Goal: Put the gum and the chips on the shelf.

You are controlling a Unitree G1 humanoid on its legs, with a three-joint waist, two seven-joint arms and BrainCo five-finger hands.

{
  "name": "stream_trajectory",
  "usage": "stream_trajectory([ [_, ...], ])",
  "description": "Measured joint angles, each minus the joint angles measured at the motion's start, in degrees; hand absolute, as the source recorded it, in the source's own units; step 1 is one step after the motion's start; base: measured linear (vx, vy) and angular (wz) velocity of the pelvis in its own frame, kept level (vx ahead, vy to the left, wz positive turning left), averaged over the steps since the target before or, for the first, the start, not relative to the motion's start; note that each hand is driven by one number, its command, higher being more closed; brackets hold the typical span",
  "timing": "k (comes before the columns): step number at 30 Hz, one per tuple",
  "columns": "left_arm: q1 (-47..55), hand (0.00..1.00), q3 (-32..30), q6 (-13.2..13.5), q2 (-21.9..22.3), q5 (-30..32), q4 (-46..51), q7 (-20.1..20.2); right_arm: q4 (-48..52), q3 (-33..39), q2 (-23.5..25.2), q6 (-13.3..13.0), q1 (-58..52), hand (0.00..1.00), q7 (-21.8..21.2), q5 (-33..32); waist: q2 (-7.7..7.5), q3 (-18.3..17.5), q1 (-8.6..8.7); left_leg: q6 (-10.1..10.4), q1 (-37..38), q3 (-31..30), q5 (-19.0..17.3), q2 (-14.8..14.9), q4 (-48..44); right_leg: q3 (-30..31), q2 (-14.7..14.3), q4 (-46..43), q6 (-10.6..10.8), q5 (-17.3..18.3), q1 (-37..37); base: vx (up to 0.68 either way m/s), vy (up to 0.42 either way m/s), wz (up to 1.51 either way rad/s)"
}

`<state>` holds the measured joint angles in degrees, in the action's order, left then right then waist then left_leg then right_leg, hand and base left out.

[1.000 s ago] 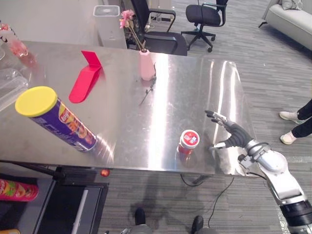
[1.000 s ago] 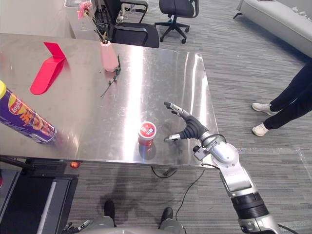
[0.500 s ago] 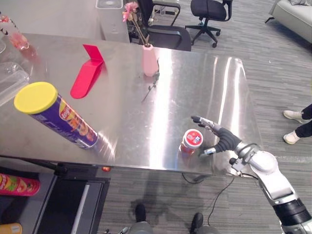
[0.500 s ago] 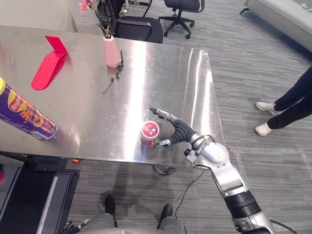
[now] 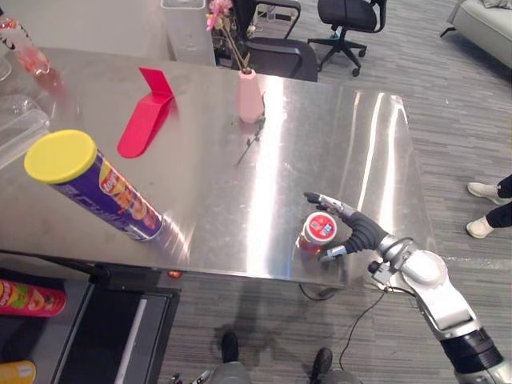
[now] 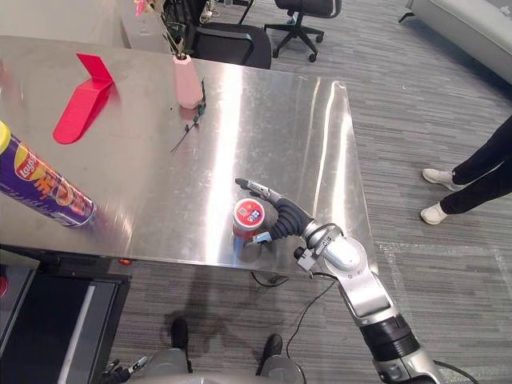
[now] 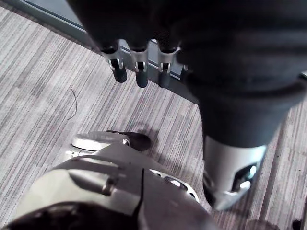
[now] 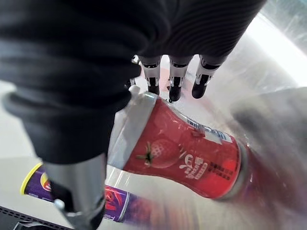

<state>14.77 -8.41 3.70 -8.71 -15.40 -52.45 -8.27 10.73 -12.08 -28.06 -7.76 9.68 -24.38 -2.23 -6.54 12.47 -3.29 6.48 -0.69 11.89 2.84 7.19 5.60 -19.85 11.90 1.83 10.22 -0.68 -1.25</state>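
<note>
Right hand (image 5: 358, 234) has reached around the gum tub (image 5: 318, 230), fingers uncurled.

Desk (image 5: 240, 184) — bare sheet metal, brushed and glossy, carrying bright streaks and mirroring what stands on it. Gum tub (image 8: 182, 153): smooth plastic under a shiny red printed wrap. Chips can (image 5: 112, 200): glossy printed purple sleeve. Its yellow lid (image 5: 60, 156) is plastic with a duller, near-matt finish. Red stand (image 5: 144, 120): smooth moulded plastic with a slight sheen. Vase (image 5: 249, 94): pink, matt, ceramic in look. Floor (image 5: 456, 104): grey carpet with a rough ribbed weave. My right hand (image 5: 356, 234) has a dark, ribbed, matt cover. My fingers (image 8: 175, 88) are satin silver — tips dark, matt, rubbery in look.
</note>
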Motion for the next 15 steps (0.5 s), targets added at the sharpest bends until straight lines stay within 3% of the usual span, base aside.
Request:
stream_trajectory([
  [15,0.0,0.00,-0.1,0.0,0.0,-0.1,0.2,0.0,-2.4,0.3,0.0,-0.2,0.0,0.00,0.5,2.1,-0.09,1.0,-0.06,0.0,-0.2,-0.2,0.0,-0.1,0.0,-0.2,0.1,-0.2,0.0,0.0,0.1,0.00,0.000,0.00],
])
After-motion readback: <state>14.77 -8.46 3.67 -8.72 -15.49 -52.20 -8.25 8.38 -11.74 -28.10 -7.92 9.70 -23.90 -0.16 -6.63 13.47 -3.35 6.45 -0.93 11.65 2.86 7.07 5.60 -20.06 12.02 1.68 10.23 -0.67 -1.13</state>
